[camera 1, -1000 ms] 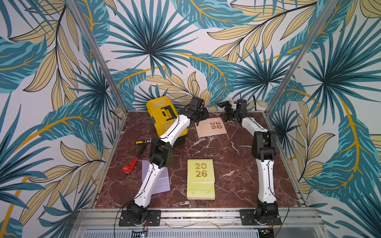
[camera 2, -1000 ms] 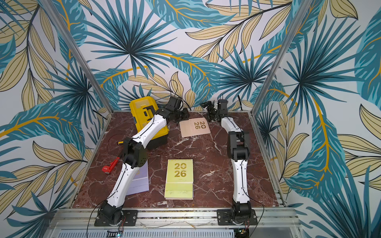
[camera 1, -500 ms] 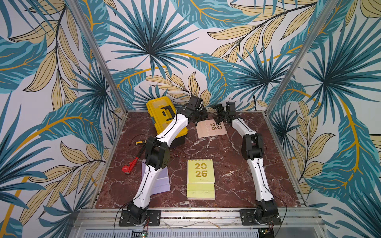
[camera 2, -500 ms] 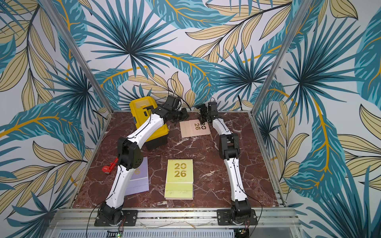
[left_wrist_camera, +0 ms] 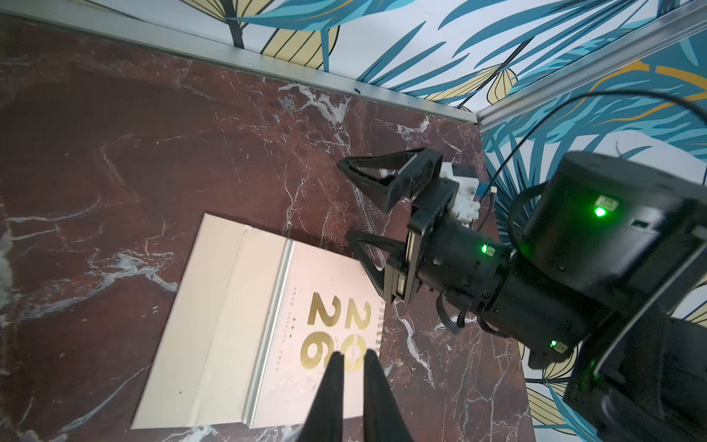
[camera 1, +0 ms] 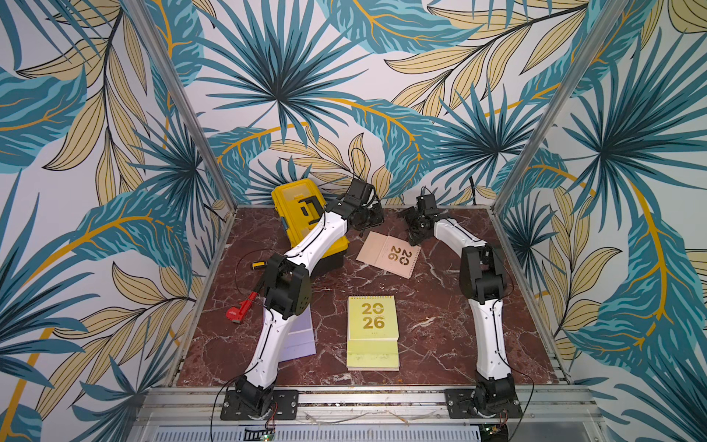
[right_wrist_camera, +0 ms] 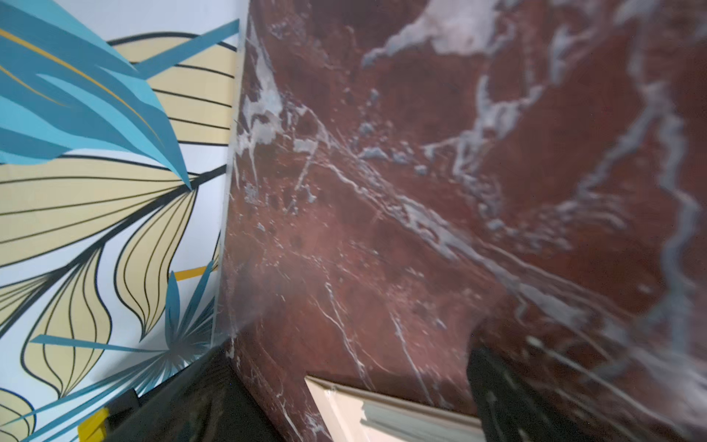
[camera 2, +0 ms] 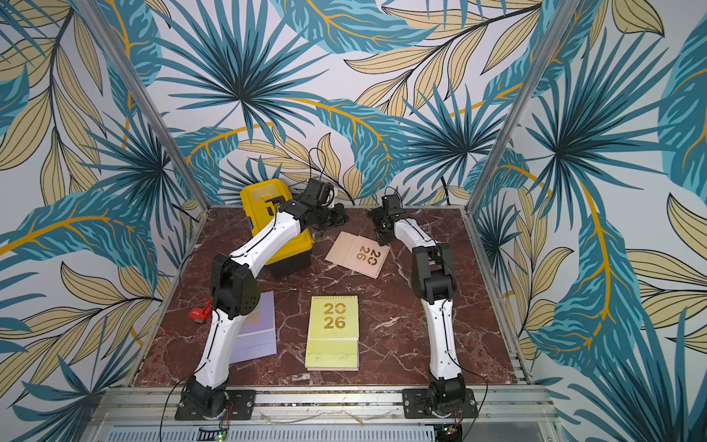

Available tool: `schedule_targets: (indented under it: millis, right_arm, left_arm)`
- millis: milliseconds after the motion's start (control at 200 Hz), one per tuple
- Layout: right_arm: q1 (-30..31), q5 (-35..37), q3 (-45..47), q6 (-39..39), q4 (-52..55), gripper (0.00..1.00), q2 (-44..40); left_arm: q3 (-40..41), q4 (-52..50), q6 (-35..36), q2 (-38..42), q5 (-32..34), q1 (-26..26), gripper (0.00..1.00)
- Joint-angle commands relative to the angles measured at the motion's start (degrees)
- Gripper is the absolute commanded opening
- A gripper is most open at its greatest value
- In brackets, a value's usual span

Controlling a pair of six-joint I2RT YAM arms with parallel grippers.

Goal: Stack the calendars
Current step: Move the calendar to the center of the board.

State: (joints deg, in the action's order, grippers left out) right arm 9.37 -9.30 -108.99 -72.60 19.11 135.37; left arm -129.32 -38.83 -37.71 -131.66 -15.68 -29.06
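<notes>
I see walls (camera 1: 344, 76) papered with teal and tan palm leaves across the upper frame. Lower centre lies a dark red, white-veined marble tabletop (camera 1: 432, 306), a metal rail (camera 1: 382, 398) along the bottom edge.

You see the peach calendar (left_wrist_camera: 229, 325) lying flat on the red marble tabletop (left_wrist_camera: 114, 134) in the lower middle of the frame, gold "2026" facing up. At the bottom edge your left gripper (left_wrist_camera: 351, 354) pokes in over the numerals, its fingers (left_wrist_camera: 331, 390) almost touching, with nothing between them. At centre right the right gripper (left_wrist_camera: 345, 199) is spread wide, with its lower finger over the calendar's corner by the spiral. The leaf-patterned wall (left_wrist_camera: 382, 46) runs along the top.
</notes>
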Motion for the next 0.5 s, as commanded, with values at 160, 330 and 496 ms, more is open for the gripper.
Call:
schedule_targets:
  millis: [160, 330, 496]
  right_arm:
    - [-0.21, 1.33, 17.89, 3.56, -3.68, 0.99, -9.60]
    - [0.67, 1.46, 21.53, 7.27, 1.30, 0.99, -19.21]
    - [2.59, 0.65, 30.50, 5.30, -1.45, 0.99, -26.88]
  left_arm:
    - [8.32, 0.07, 0.89, 4.74, -0.13, -0.69, 0.13]
    - [13.84, 0.09, 1.15, 7.71, 0.73, -1.78, 0.14]
    - [15.19, 0.00, 1.07, 8.32, 1.99, -2.03, 0.14]
